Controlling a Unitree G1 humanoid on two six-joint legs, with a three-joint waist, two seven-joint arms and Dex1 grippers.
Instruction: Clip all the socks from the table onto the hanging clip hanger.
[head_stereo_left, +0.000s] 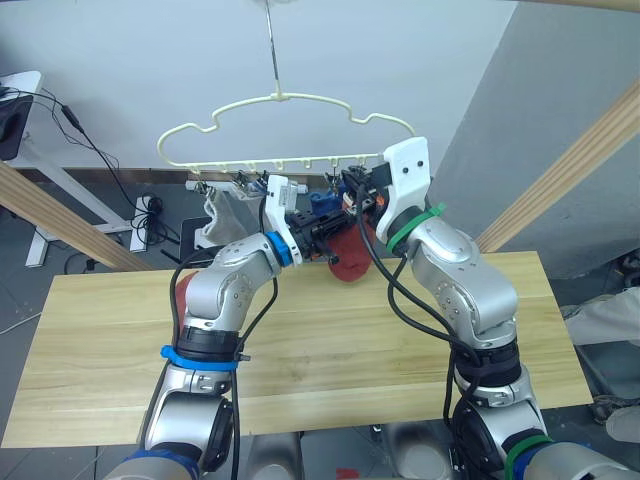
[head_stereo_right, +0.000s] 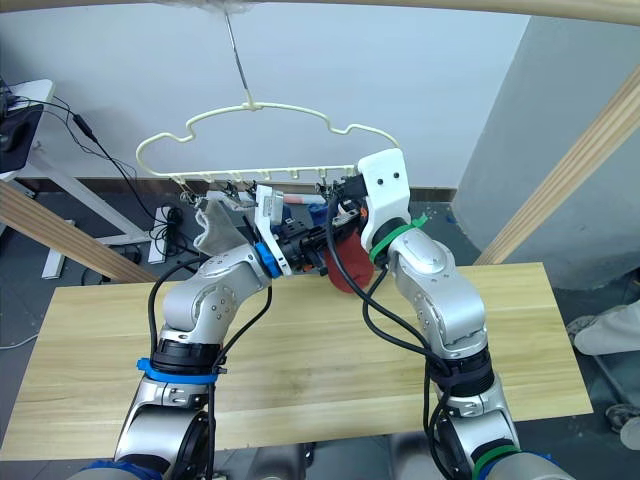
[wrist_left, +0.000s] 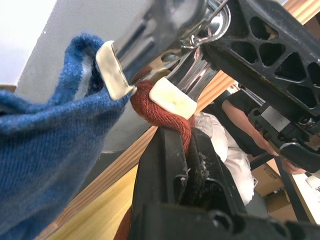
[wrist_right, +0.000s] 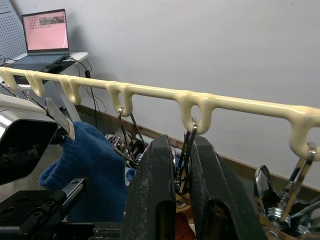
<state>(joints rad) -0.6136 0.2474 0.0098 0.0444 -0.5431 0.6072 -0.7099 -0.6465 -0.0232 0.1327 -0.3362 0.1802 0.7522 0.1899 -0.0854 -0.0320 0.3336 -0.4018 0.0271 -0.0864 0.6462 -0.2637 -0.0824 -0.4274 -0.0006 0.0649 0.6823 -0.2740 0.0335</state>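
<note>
The pale yellow clip hanger hangs by its hook above the table's far edge. A light grey sock and a blue sock hang from its clips. My left gripper is shut on a rust-red sock and holds its edge up between the cream pads of a metal clip, beside the clipped blue sock. My right gripper is shut on a metal clip that hangs from the hanger's bar.
Thick wooden frame poles slant down at the left and right of the table. A white desk with cables stands at the far left and carries a laptop. A person is to the right of the table.
</note>
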